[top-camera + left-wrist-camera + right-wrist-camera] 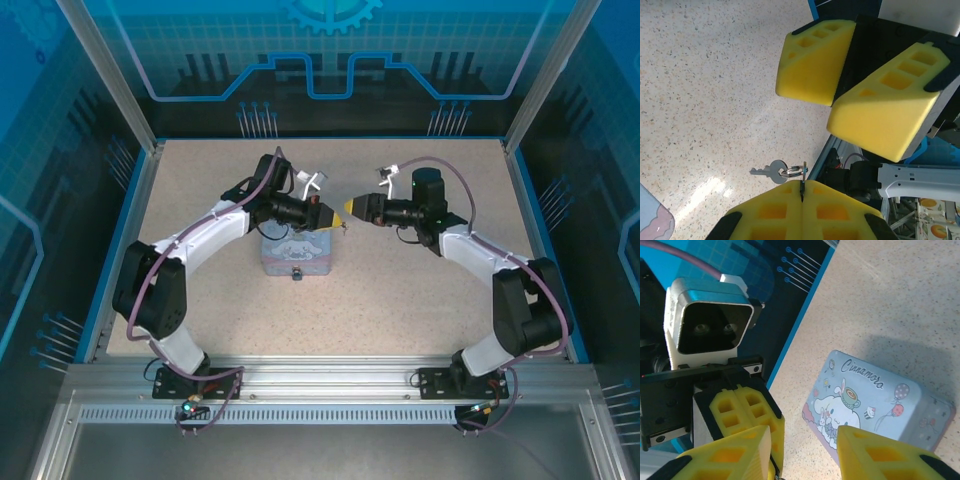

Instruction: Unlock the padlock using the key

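Both arms reach in from the near edge with elbows bent, forearms angled toward the table centre, so the 2 grippers face each other tip to tip, near but apart, above the tin box (295, 255).

Left gripper (802, 186): wrist about level, pointing right. Yellow fingers (772, 210) are pressed together, clamped on the key (803, 175), a thin metal piece seen edge-on and sticking out of the seam. A small ring (789, 172) on it carries a 2nd key (771, 172), grey with a round head, hanging free to the side over the speckled table (700, 100). The top view puts this gripper (328, 216) over the tin's far right corner.

Right gripper (832, 102): wrist about level, pointing left at the key. Its 2 foam pads (807, 60) stand apart with a moderate gap, nothing between them, not touching the key. From its own wrist camera its fingers (890, 455) frame the left gripper's closed tips (747, 410), with the tin's pale blue cartoon lid (865, 405) below.

Padlock (297, 271): small dark item at the middle of the tin's near side, touching it, well below both grippers. Too small for detail, and I cannot tell whether the shackle is closed.
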`<state>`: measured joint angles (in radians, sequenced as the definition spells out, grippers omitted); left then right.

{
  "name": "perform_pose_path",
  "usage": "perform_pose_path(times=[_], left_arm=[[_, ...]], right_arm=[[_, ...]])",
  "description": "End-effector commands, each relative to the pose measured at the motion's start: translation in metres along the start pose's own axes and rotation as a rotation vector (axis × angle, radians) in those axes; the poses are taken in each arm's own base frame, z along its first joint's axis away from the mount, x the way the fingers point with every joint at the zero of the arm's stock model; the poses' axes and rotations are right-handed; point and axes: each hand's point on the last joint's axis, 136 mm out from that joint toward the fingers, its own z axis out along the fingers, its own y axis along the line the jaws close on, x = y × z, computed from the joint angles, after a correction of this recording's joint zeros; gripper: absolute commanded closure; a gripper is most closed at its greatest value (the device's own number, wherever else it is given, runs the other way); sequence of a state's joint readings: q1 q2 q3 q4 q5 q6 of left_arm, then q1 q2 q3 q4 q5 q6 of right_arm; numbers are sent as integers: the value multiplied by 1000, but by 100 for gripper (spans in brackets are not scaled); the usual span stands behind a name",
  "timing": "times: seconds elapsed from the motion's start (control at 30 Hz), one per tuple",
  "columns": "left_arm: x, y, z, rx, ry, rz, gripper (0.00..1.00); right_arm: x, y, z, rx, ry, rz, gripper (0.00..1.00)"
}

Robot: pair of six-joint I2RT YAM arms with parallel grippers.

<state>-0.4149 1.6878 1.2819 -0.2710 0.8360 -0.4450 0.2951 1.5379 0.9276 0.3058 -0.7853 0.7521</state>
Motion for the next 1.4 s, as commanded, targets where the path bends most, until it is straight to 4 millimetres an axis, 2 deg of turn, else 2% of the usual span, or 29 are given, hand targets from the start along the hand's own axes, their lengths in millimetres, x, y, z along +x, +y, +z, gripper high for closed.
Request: perform_pose_path(times=[0.0,0.33,0.37,0.43,0.67,0.9,1.03,1.13,1.2,1.27,1.37], left_arm=[[-9,-12,-3,40,-8,31,100],[-19,-15,-3,50,-28,35,100],[-20,-15,-3,51,-30,35,100],[-21,-15,-3,49,-33,33,100],[-25,-15,-5,46,-44,34,100],[-26,-12,-4,43,-47,28,100],[-27,-11,-3,44,-47,24,100],[-28,-11,-3,39,-52,21,100],[-29,-10,-3,34,-63,15,100],[-34,-10,-6,26,-94,2,81],[-44,-10,-17,21,-160,-19,61]], right_arm=[[3,9,-2,-69,8,-27,62],[11,18,-3,-110,36,-50,63],[19,12,-3,-105,49,-34,63],[22,12,-3,-109,57,-32,64],[27,11,-4,-113,62,-29,72],[26,12,-5,-122,60,-28,85],[24,17,-5,-136,61,-33,90],[24,21,-4,-145,64,-38,99],[26,25,-2,-150,72,-41,100],[27,25,-1,-134,73,-46,100],[31,22,1,-93,67,-44,100]])
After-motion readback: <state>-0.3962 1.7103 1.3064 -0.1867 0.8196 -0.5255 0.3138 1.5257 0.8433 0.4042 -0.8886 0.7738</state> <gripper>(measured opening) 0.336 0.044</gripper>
